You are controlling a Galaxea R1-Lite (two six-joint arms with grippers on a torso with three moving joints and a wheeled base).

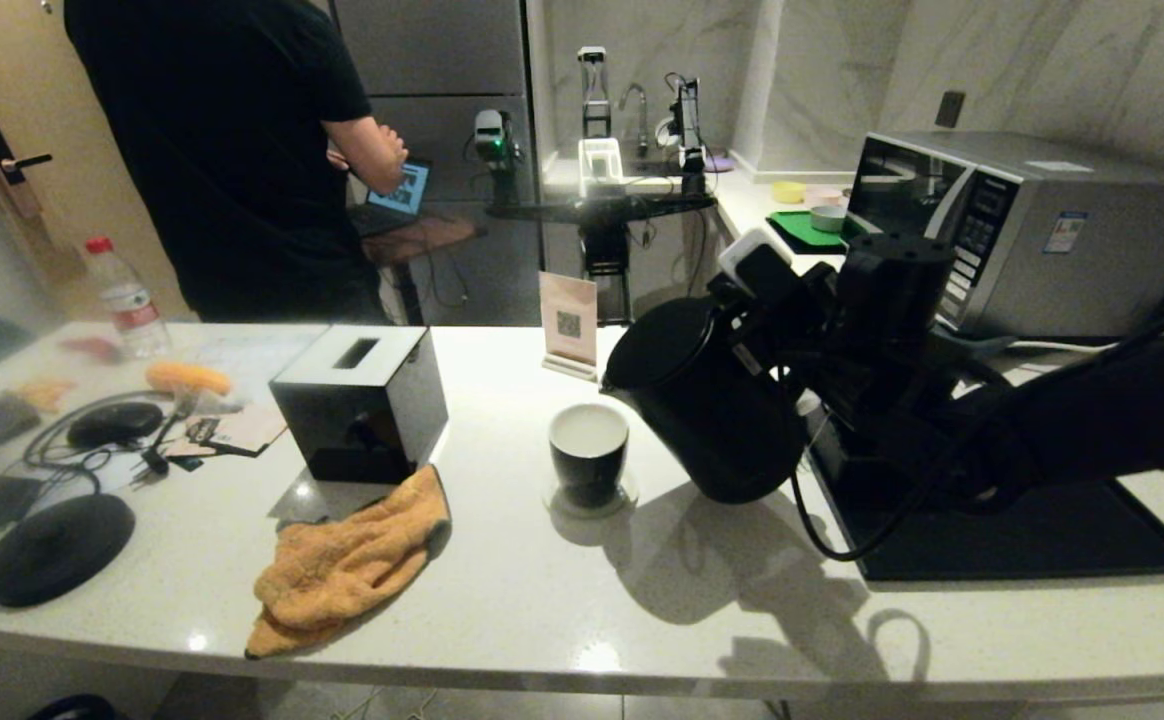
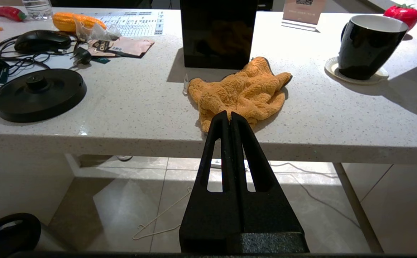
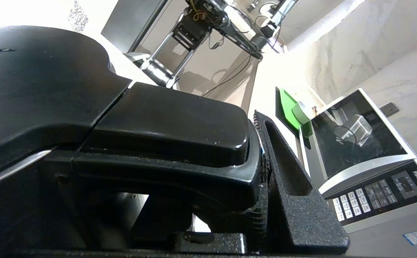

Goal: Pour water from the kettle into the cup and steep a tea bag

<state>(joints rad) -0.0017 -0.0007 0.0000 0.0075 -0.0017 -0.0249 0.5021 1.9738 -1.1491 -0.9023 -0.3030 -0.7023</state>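
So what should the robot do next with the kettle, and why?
Probably tip the kettle a little further, with its spout over the cup. The right hand grips the handle and holds the kettle up, tilted towards the cup, but its spout looks just beside the rim and no water shows pouring yet. The left hand is shut and idle below the counter edge.

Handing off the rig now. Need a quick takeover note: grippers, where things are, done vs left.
Right gripper: shut on the kettle handle, kettle lifted and tilted toward the cup, spout just right of its rim.
Left gripper: shut, empty, parked below the counter edge near the orange cloth.
Cup: upright on its coaster, mid-counter.
Kettle base: far left of the counter.
Done: kettle picked up and brought over.
Left: no water visibly flowing yet; pour, then steep. Tea bag not spotted in any view.
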